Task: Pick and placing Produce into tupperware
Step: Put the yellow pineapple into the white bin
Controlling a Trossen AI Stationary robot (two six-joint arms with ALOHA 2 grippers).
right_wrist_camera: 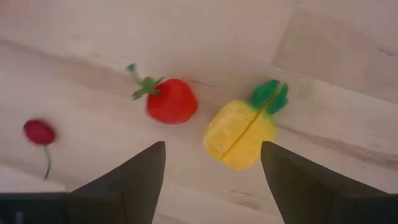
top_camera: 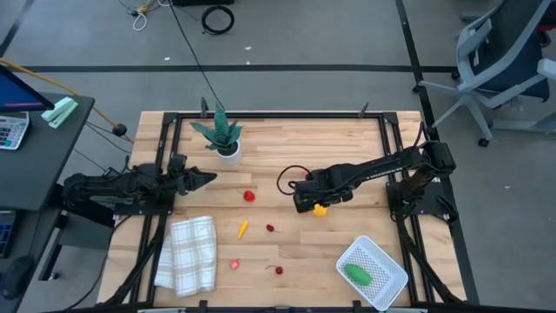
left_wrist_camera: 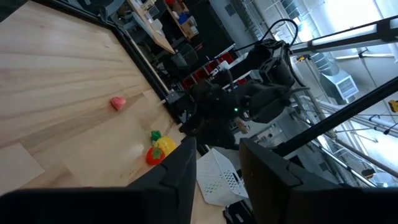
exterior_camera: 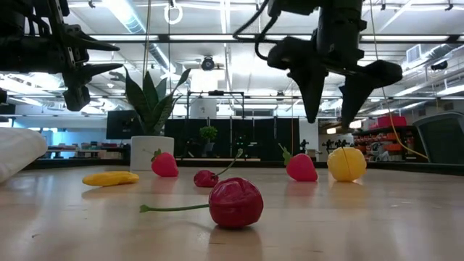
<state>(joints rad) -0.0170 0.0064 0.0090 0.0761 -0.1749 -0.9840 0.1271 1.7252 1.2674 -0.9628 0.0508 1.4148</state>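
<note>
My right gripper hovers open above the yellow pineapple, its fingers still well above it. A red strawberry lies on the table beside the pineapple, and a cherry lies farther off. In the low view the right gripper hangs clear above the pineapple. The white tupperware sits at the near right with a green oblong piece inside. My left gripper waits open at the left, above the table.
Loose on the table are a red piece, a small red one, an orange piece, a pink one and a stemmed cherry. A folded checked cloth lies near left; a potted plant stands at the far side.
</note>
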